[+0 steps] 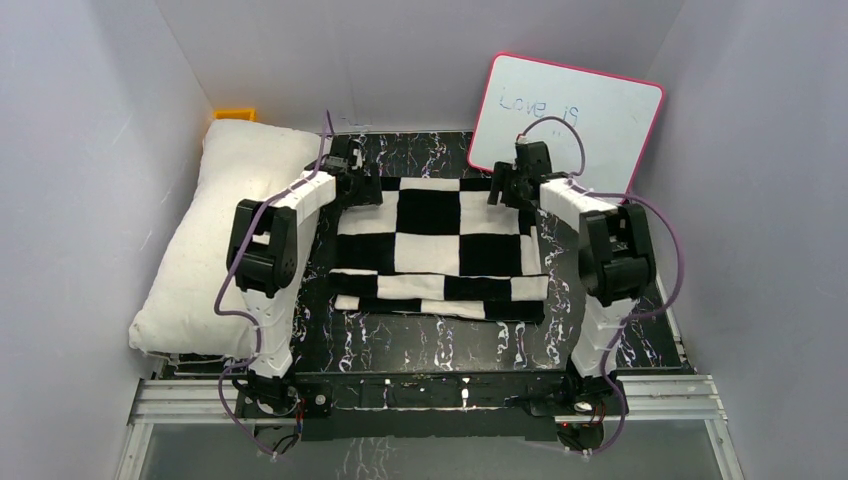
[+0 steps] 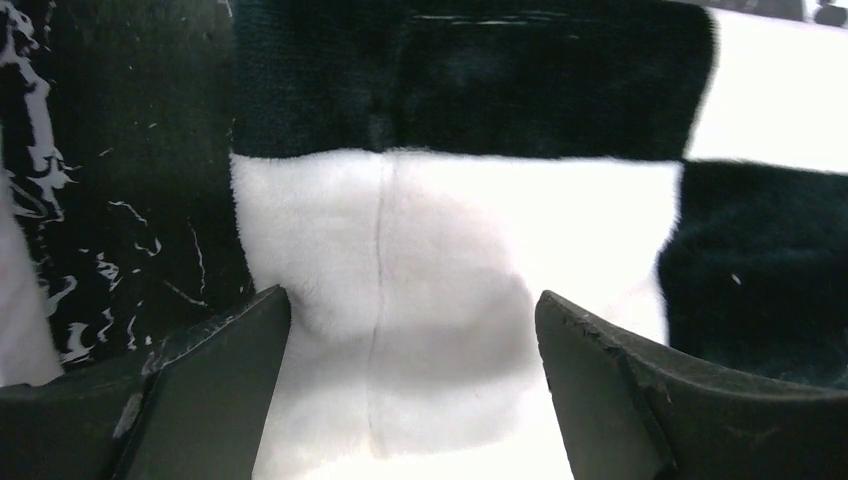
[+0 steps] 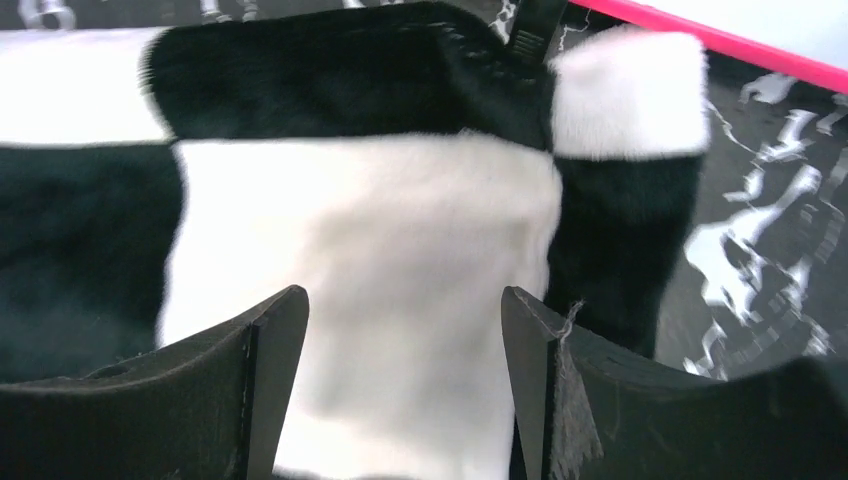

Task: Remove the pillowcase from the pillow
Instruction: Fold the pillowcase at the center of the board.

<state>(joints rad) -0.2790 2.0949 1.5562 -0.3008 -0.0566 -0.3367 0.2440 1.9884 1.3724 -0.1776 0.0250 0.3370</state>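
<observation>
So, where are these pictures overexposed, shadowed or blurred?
Left wrist: the pillowcase burns out to pure white at the bottom edge, with a grey shadow band above it. Right wrist: its left side looks blurred. Top external: soft, even light.

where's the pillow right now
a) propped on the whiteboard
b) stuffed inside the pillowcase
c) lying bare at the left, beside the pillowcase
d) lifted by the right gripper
c: the plain white pillow lies uncovered along the left side, while the checkered pillowcase lies flat and folded in the middle with nothing bulging in it.
</observation>
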